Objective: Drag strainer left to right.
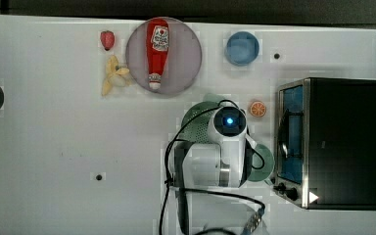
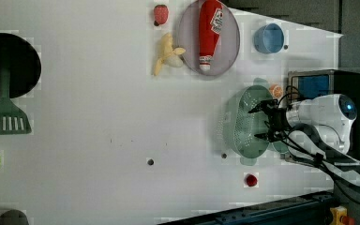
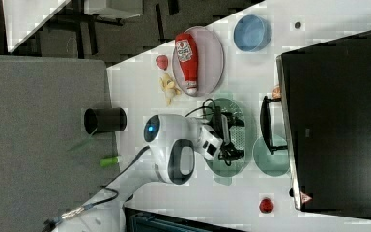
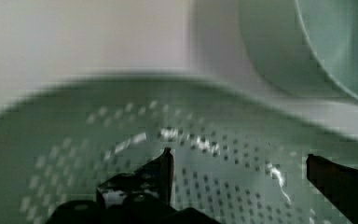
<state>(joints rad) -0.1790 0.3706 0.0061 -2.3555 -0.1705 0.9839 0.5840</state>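
My claw (image 2: pixel 261 123): spread wide, gripping nothing, both fingers hanging inside the strainer's hollow.
Strainer (image 2: pixel 241 123): pale mint oval with small holes, on the white table (image 2: pixel 98 117), toward the left view's right, just beside the toaster oven (image 1: pixel 342 142).
Green bowl (image 3: pixel 270 157): plain, round, close beside the strainer's rim on the oven side.
Orange slice (image 1: pixel 257 108): between strainer and oven.
Ketchup bottle (image 1: pixel 157 51): lying on the grey plate (image 1: pixel 186 54), farther off.
Blue bowl (image 1: pixel 242 48): beyond, well apart.

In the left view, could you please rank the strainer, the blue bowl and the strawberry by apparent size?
Largest to smallest:
1. strainer
2. blue bowl
3. strawberry
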